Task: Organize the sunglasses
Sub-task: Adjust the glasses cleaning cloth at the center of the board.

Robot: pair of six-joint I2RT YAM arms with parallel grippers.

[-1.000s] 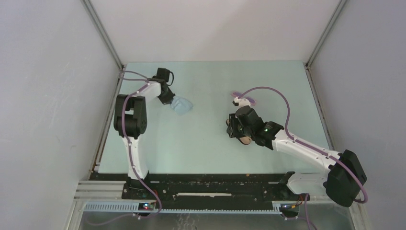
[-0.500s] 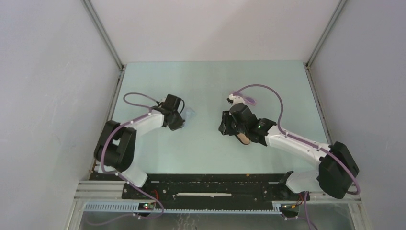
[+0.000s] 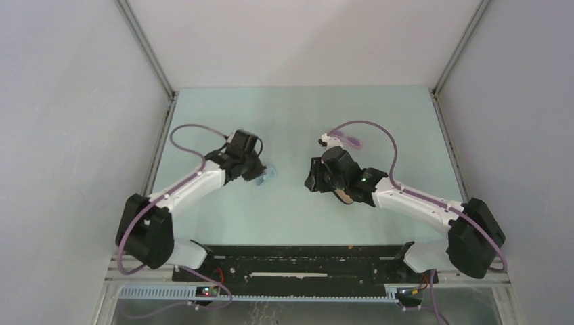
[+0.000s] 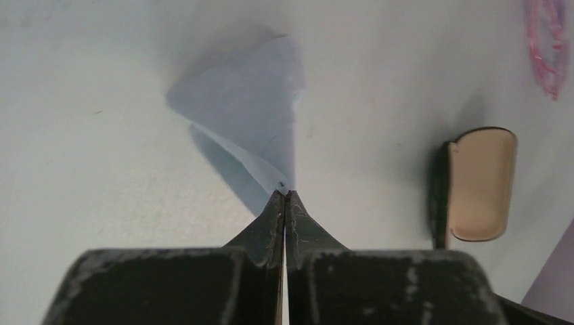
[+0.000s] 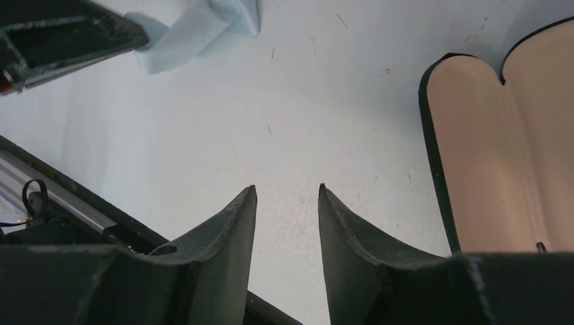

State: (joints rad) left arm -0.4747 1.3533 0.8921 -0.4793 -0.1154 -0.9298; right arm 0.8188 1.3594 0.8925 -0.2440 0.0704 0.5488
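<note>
left gripper [image 4: 284, 195] is pressed together on one corner of a light blue cloth [image 4: 250, 101]; the cloth spreads from that pinch in a folded, pointed shape and casts a shadow on the pale tabletop [image 3: 291, 115]; whether its far end rests on the surface i cannot tell; in the top view this gripper sits left of centre, with the cloth just at its tip; right gripper [image 5: 287, 193] is spread, its two dark fingers apart with only bare tabletop between them, holding nothing; it hovers near the middle of the tabletop, facing the left gripper and the cloth; in the right wrist view an open black case [image 5: 501, 149] with tan lining lies to the right of the fingers, both halves facing up, apart from them; in the top view the right arm [image 3: 406, 200] crosses over part of the case; the sunglasses [image 4: 549, 40], pink-framed with purple lenses, lie on the tabletop beyond the case, apart from it and well apart from the cloth; only part of them shows at the upper right edge of the left wrist view; neither gripper touches them
</note>
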